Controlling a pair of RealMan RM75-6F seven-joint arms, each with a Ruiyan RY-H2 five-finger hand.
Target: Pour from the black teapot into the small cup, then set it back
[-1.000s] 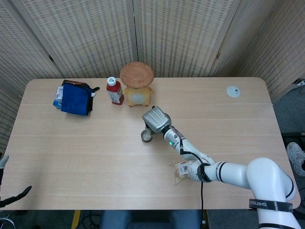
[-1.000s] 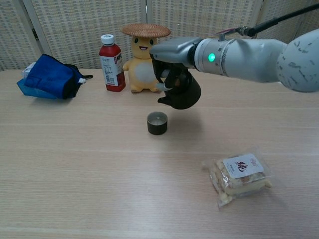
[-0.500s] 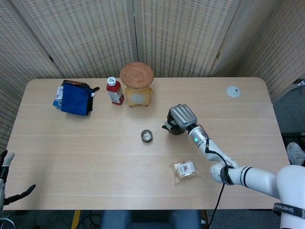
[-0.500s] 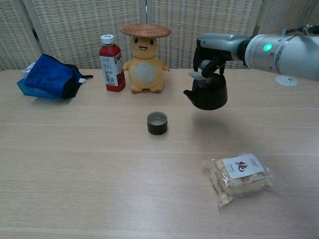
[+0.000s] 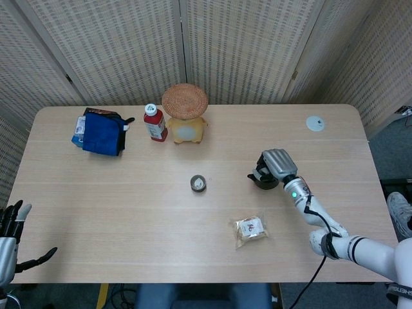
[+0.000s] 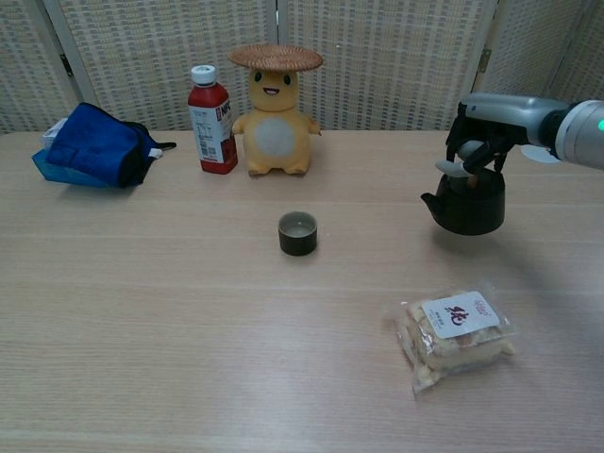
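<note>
One teapot (image 6: 466, 204) under R hand (image 6: 479, 137)

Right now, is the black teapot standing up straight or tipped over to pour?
Standing up straight. In the chest view the black teapot sits level, spout pointing sideways toward the small cup, with the right hand gripping its top.

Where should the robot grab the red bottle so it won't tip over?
Probably around the red bottle at its labelled middle, below the white cap. It stands upright, so come level from the front: the yellow toy stands close on one side and the blue bag lies further off on the other.
</note>
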